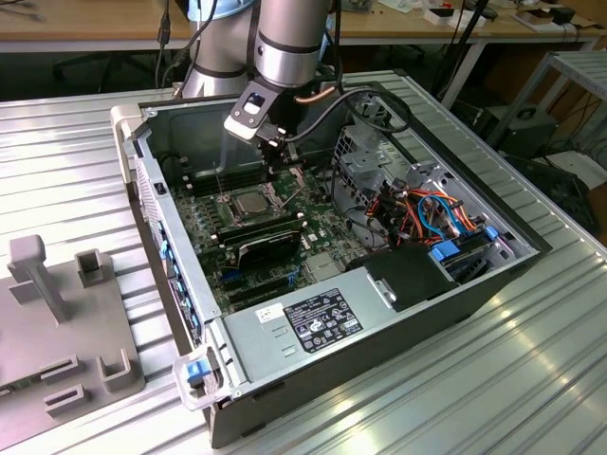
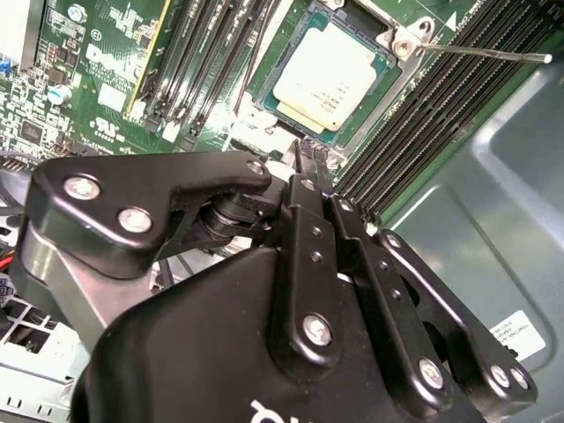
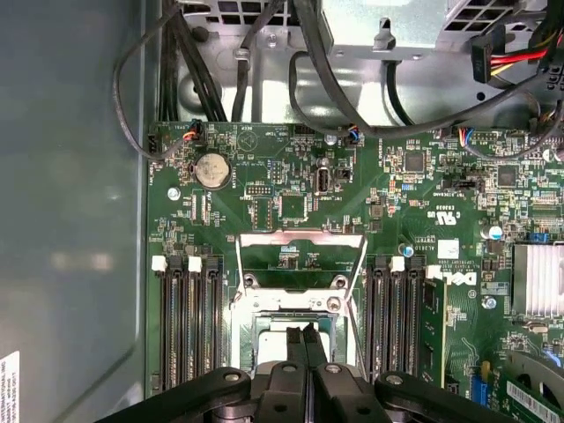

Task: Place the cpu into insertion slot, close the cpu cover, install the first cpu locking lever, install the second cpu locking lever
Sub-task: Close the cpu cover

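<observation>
Black metal gripper [image 3: 304, 339] first: two fingers [image 3: 295, 345] pinched tight together in both wrist views, nothing visibly caught between them. Hanging off the one silver arm [image 1: 289, 38] in the upper middle of the exterior view, down inside the open pc case [image 1: 156, 223].

Straight past the fingertips, practically under them: the cpu [image 2: 328, 75], dull silver top, lying flat and square in the insertion slot [image 2: 397, 77]. Reckon that step done. No long axis to fuss over on a square chip. In the exterior view, just below the gripper and a touch toward the exterior view's left.

Then the cpu cover [image 3: 301, 238], standing open on the same side of the slot as the fingertips, green motherboard [image 3: 291, 176] plainly showing through its window. Hinge edge apparently the one nearest the slot. So: chip on one side, tool in the middle, cover on the other, all roughly on one line.

Thin silver lever [image 2: 485, 51] poking away from one slot corner, long axis running out across the memory slots [image 3: 189, 326], not latched by the look of it. Can only pick out that one for sure.

Head count: one arm, one gripper, two fingers, one cpu, one slot, one cover, two banks of memory slots flanking the socket, one black-finned card [image 1: 270, 245] near the chip, one grey fixture [image 1: 57, 313] at the exterior view's left on the ribbed table [image 1: 493, 379].
</observation>
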